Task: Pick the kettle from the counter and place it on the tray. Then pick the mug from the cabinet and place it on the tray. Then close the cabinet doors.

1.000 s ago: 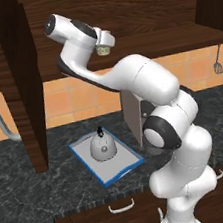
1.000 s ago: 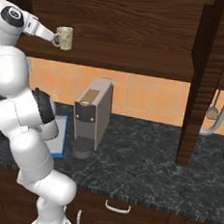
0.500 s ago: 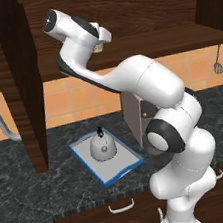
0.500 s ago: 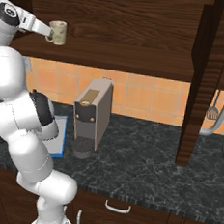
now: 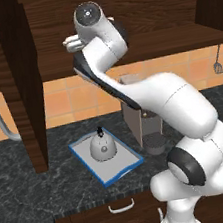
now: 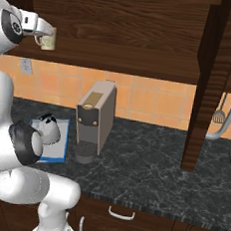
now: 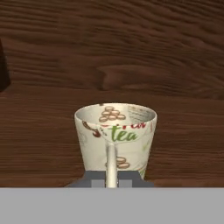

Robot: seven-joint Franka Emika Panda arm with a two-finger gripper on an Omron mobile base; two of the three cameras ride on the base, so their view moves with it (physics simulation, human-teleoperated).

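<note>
Mug [image 7: 114, 135] is held upright in the air by my gripper [image 7: 112, 177] — jaws clenched on its near wall; tray [image 5: 119, 169] lies below on the counter [image 6: 147, 170], kettle [image 5: 102, 146] aboard.

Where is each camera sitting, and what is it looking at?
Left base view: behind the arm's left, facing the kettle on the tray; arm rising at right.
Right base view: behind its right, facing the coffee machine; arm at left, gripper holding the mug.
Hand view: on the hand, facing the mug and cabinet.
Both base views share kettle and tray.
</note>
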